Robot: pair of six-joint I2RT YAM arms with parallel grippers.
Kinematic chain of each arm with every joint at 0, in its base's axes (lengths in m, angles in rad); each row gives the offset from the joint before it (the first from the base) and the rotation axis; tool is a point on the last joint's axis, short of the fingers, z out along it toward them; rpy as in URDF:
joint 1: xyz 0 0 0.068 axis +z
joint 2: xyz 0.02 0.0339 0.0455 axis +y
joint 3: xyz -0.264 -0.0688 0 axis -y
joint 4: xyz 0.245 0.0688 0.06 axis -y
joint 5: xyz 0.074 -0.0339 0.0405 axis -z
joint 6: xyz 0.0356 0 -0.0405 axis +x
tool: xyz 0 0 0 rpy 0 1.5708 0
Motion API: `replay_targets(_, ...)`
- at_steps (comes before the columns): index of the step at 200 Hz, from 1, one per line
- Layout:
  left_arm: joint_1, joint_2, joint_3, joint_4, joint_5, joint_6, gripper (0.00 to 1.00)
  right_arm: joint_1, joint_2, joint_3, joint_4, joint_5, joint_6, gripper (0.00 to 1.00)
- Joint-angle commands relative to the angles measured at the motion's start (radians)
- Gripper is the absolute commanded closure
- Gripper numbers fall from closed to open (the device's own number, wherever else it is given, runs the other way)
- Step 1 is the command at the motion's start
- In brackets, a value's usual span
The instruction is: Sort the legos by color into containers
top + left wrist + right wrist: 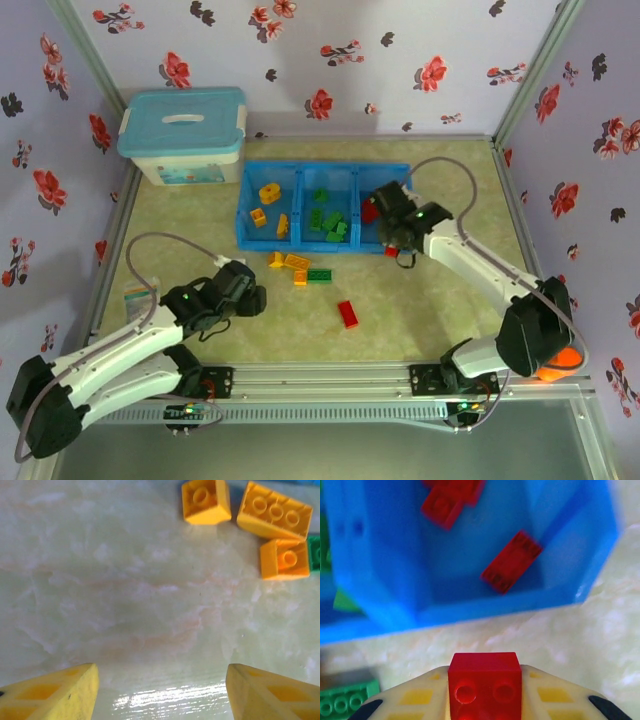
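The right fingers (415, 698) are closed on a red brick (485, 682), its studs facing the wrist camera. It is held just at 6 o'clock of the blue tray (300, 246), in front of the right compartment (470, 611). The brick is clear of the tabletop (150, 605). In that compartment lie other red bricks (511, 561). The middle compartment holds green bricks (325, 222) and the left one holds orange-yellow bricks (268, 192). The left fingers (55, 695) stand wide apart with nothing between them, low over bare tabletop, at 8 o'clock from the loose bricks. Those lie at 6 o'clock of the tray: three orange-yellow pieces (296, 263) close together, a green brick (320, 275) just at their 3 o'clock, and a lone red brick (348, 314) at their 5 o'clock, apart from them. A white storage box (185, 160) with a pale-blue lid sits at 10 o'clock of the tray.
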Motion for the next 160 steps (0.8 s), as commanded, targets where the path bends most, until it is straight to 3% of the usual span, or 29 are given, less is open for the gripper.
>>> replay_targets(1, -0.044, -0.012, -0.033, 0.0, -0.029, -0.078, 0.32, -0.071, 0.063, 0.073, 0.009, -0.085, -0.099, 0.69)
replay_targets(38, -0.104, -0.011, -0.052, 0.001, -0.06, -0.133, 0.33, -0.148, 0.275, 0.255, -0.02, -0.117, -0.161, 0.7)
replay_targets(84, -0.121, -0.012, -0.053, 0.018, -0.07, -0.154, 0.33, -0.174, 0.481, 0.491, -0.107, -0.081, -0.207, 0.67)
replay_targets(96, -0.122, -0.011, -0.049, 0.024, -0.07, -0.157, 0.32, -0.173, 0.514, 0.544, -0.131, -0.073, -0.21, 0.58)
replay_targets(105, -0.123, -0.01, -0.047, 0.029, -0.07, -0.156, 0.32, -0.173, 0.521, 0.575, -0.144, -0.069, -0.2, 0.3)
replay_targets(110, -0.123, -0.01, -0.045, 0.032, -0.07, -0.154, 0.33, -0.173, 0.514, 0.585, -0.141, -0.073, -0.193, 0.22)
replay_targets(128, -0.123, -0.006, -0.032, 0.035, -0.069, -0.144, 0.32, -0.164, 0.446, 0.57, -0.08, -0.091, -0.162, 0.16)
replay_targets(160, -0.115, -0.003, 0.001, 0.043, -0.07, -0.129, 0.31, -0.126, 0.318, 0.493, -0.006, -0.108, -0.144, 0.14)
